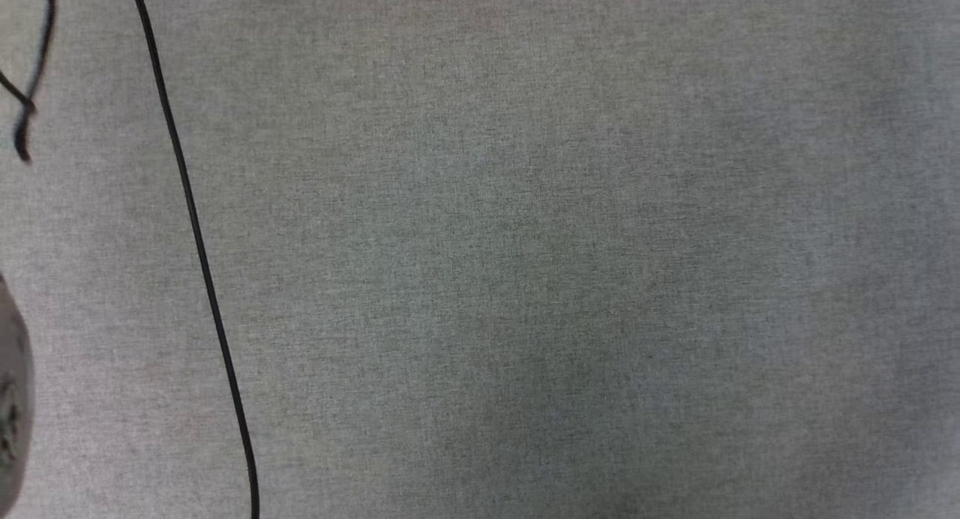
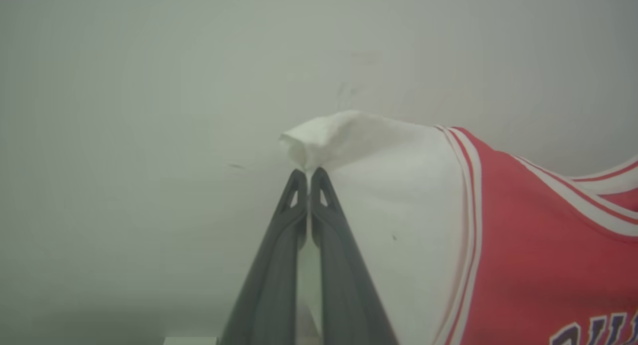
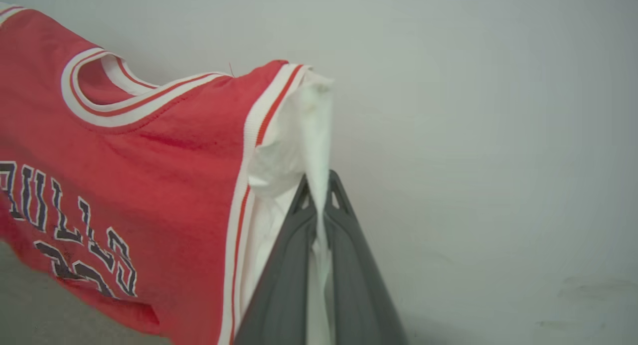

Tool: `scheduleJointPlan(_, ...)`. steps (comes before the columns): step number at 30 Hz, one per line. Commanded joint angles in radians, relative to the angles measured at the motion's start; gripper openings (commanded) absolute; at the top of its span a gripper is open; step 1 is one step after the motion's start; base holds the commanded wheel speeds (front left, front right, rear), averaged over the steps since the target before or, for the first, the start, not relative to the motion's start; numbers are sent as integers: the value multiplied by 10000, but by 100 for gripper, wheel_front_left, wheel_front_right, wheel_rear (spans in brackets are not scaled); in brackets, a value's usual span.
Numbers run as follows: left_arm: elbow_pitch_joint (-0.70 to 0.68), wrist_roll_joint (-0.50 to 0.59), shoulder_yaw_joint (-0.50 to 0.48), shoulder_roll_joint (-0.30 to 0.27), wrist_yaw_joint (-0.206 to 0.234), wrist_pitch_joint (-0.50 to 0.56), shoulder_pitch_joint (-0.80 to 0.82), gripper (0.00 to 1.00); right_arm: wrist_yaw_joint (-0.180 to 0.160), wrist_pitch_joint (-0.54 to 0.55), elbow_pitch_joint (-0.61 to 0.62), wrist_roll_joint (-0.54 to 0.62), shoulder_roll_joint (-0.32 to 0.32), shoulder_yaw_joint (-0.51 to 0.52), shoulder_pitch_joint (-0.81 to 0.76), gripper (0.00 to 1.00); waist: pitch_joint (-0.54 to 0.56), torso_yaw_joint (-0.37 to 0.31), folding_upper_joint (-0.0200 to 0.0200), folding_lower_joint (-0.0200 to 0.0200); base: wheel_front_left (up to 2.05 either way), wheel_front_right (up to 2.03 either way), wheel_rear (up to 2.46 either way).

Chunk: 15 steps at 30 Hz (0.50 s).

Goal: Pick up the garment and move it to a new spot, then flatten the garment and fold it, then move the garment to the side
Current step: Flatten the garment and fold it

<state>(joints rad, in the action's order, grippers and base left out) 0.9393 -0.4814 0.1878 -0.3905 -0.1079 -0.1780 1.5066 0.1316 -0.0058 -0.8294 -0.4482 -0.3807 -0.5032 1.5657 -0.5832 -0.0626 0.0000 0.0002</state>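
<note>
We hold garment (image 2: pixel 523 235) by both white sleeves: left gripper (image 2: pixel 310 173) clamped on one sleeve tip, right gripper (image 3: pixel 319 178) clamped on other. From left gripper, garment runs off to its right; from right gripper, to its left. So shoulder line is long axis, spanning between both grippers, both equally near. Collar sags in middle. Lower hem cut off; we cannot tell if it touches anything. Head view: grey woven surface (image 1: pixel 562 241), black cable (image 1: pixel 195 234), blurred pale shape (image 1: pixel 11 399), unclear.
</note>
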Motion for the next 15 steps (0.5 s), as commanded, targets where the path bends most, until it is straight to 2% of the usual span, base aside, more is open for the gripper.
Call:
scheduleJointPlan(1,74,-114,-7,49,-55,0,-244,0,-17,-64,-40,-104,-5,-97,-214,0,49,-32,0,-2,0,0,0)
scheduleJointPlan(7,214,-849,181,239,-217,-268,-2095,0,-17,-601,72,-1188,-148,-916,-2034,0,706,-87,0,-2,0,0,0)
scheduleJointPlan(10,-180,-1356,372,356,-227,-441,-3413,0,-17,-850,223,-1758,-270,-1197,-3184,0,1137,-76,0,-2,0,0,0)
scheduleJointPlan(15,-1280,-2117,448,220,-230,-707,-5787,0,-17,-1386,607,-2501,-532,-1390,-5044,0,1822,-71,0,-2,0,0,0)
